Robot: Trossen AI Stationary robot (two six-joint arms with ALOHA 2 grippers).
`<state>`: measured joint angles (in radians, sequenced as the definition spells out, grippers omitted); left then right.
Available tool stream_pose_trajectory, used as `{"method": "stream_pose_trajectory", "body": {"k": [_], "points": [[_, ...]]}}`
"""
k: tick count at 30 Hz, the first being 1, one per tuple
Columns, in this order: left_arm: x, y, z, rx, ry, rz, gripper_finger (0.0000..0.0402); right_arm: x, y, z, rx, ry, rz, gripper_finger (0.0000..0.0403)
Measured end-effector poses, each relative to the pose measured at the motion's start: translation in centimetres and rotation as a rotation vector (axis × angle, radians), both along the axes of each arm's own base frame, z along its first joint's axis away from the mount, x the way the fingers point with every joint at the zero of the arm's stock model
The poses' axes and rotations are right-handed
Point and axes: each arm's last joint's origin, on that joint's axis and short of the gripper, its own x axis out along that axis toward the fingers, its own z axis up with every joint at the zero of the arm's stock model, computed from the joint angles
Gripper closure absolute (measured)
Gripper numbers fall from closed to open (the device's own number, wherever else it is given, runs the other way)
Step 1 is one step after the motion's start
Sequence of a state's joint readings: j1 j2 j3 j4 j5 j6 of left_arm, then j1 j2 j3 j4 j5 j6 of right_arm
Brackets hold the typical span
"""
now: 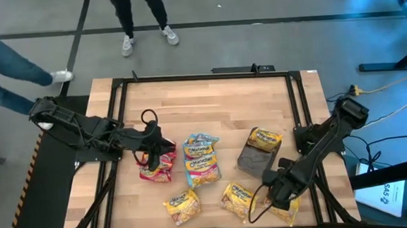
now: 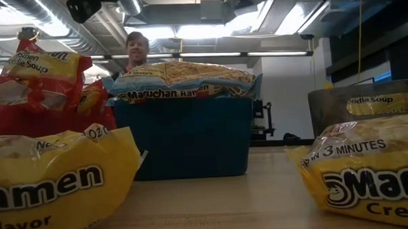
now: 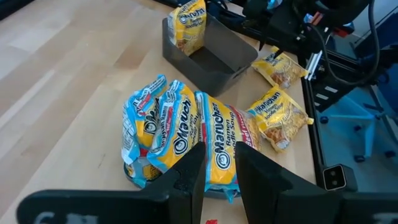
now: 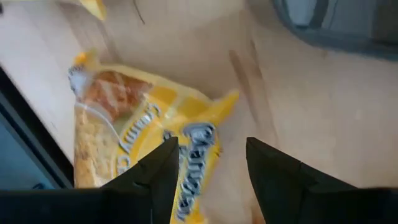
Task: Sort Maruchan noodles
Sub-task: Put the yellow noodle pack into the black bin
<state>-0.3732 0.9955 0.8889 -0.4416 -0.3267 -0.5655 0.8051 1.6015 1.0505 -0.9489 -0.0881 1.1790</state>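
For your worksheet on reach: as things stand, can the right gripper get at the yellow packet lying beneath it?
Probably yes: the right gripper hangs open directly over the yellow packet, with nothing between them.

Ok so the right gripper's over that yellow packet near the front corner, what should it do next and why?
Probably lower and close. The right gripper hangs open above the yellow packet, which lies loose on the table, with the grey tray close by.

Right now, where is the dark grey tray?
In the high view, the dark grey tray sits right of centre, beside the blue-edged packets, holding one yellow packet.
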Motion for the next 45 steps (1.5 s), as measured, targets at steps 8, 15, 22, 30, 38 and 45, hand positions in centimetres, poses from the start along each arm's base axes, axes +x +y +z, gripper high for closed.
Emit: {"method": "stream_pose_trajectory", "body": {"k": [8,15,22,30,38,45], "points": [[0.0,0.0,0.0,0.000,-0.001,0.000,0.0321,0.7,0.7,-1.8,-0.033,0.011,0.003,0.0219],[0.0,-0.1,0.0,-0.005,0.000,-0.003,0.0321,1.2,1.2,-2.8,-0.008,0.015,0.005,0.0219],[0.0,-0.1,0.0,-0.002,-0.001,-0.006,0.0321,1.6,1.5,-2.8,0.008,-0.034,-0.005,0.0219],[0.0,-0.1,0.0,0.021,0.001,-0.019,0.0321,1.7,1.7,-3.6,-0.018,-0.020,-0.005,0.0219],[-0.1,0.0,-0.1,0.029,0.018,-0.020,0.0321,1.7,1.8,-3.9,0.001,0.013,-0.004,0.0241],[-0.1,0.0,-0.2,0.031,0.022,-0.019,0.0321,1.6,1.8,-3.9,0.011,0.027,-0.005,0.0343]]}}
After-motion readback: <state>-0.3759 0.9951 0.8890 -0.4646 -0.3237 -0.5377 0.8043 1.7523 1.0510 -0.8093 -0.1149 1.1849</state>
